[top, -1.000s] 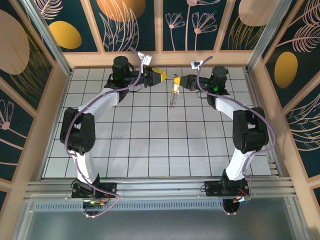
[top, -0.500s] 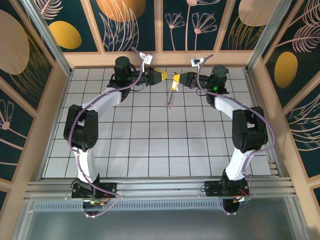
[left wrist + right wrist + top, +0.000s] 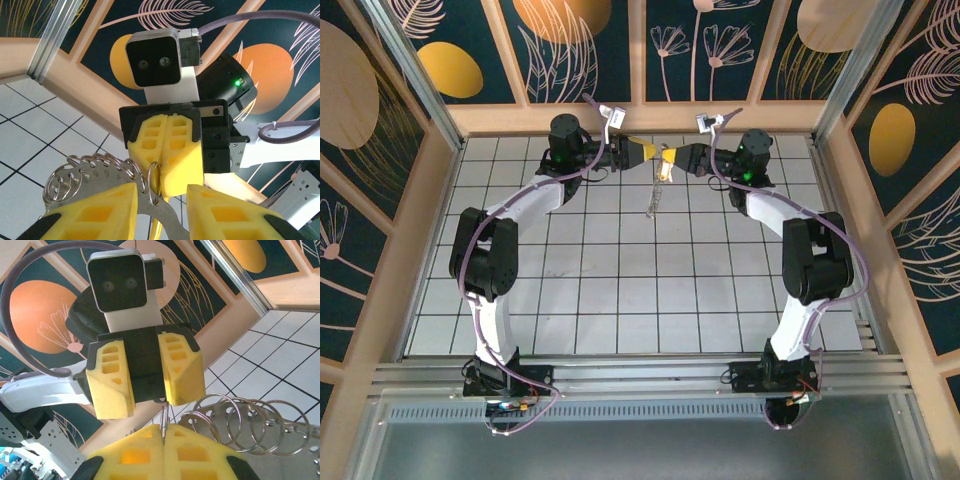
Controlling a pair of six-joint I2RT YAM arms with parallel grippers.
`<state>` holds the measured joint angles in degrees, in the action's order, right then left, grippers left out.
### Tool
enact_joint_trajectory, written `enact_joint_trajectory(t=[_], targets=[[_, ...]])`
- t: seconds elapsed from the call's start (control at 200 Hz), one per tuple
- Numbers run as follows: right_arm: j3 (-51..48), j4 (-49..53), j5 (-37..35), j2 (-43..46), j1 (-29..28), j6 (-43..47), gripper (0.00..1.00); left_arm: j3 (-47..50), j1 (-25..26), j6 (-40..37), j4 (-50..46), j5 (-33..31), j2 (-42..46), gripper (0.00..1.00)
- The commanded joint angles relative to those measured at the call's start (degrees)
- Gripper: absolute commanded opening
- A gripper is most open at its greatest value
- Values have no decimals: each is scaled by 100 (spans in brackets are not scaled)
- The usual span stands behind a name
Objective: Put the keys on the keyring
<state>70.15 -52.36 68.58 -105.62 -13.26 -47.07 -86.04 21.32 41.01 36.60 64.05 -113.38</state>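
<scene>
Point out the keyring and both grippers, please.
keyring (image 3: 112,178), left wrist view, flat perforated strip.
left gripper (image 3: 146,390), right wrist view, between its fingertips.
right gripper (image 3: 167,155), left wrist view, between its fingertips.

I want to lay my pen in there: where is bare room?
The tiled table between left arm and right arm is bare down to the near rail. Crowded far middle, where left hand and right hand meet at the keyring.

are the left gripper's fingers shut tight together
No, in the right wrist view the left gripper faces the camera with its two yellow fingers standing apart, a dark gap between them.
</scene>
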Motion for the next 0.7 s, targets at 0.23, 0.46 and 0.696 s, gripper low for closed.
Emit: enact_joint_trajectory(t=[0.23,0.46,0.696], targets=[[271,-353,-49,-96,-127,-4,0,-173,4,99,262,108,-69,30],[320,-315,-64,-114,-158,16,0,-154,8,99,290,108,-84,30],[315,-271,-92,-126,-162,58,0,-132,4,141,352,142,-72,25]])
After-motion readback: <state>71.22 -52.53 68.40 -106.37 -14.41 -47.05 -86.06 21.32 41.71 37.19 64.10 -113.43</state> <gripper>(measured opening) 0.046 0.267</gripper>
